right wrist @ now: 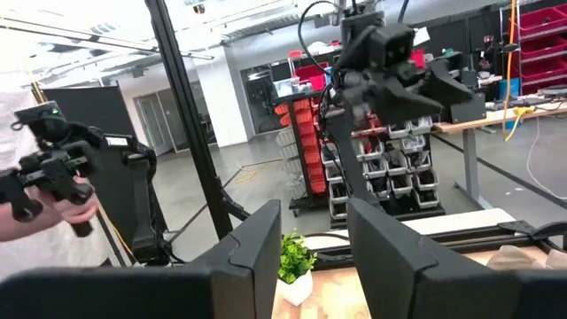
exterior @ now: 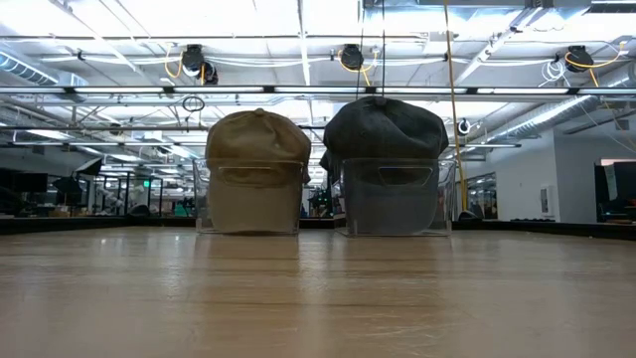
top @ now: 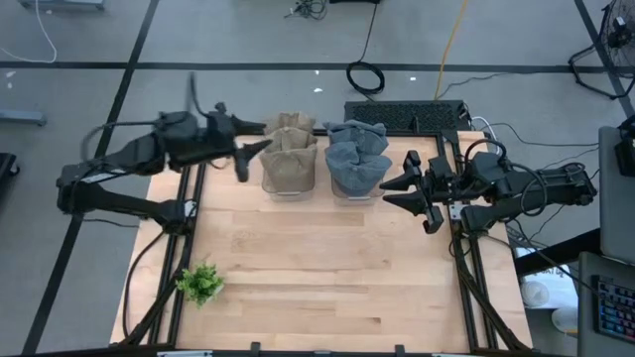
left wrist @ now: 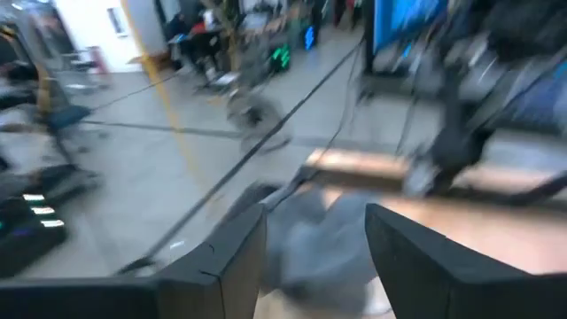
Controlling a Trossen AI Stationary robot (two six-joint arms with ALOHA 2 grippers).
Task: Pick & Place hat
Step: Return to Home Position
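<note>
All I have left is to tuck the arms away, and from what I can see nothing is loose on the bench (top: 327, 288). The brown caps (top: 289, 149) sit piled in the left clear bin (top: 286, 188), heaped above its rim, and the grey caps (top: 355, 159) fill the right clear bin (top: 352, 193) just beside it. The only other thing on the wood is a small green plant (top: 201, 283) near the front left corner.

My left gripper (top: 246, 157) hangs just beside the brown-cap bin on its outer side. Its wrist camera shows the fingers (left wrist: 235, 257) spread with nothing between them. My right gripper (top: 399, 193) is near the grey-cap bin, also spread and empty, with its fingers (right wrist: 252, 257) framing the plant across the bench.

To do this well I'd keep the left gripper high while swinging it outward. The top cap rides high, but I judge a level sweep would pass well above it. The right arm has more room, so I'd draw it straight back toward its base, away from the bin wall. I'd leave both grippers spread so no fabric gets snagged.

A person's hand (right wrist: 53, 190) holding a controller shows beyond the bench in the right wrist camera, so I'd keep the speed gentle.
</note>
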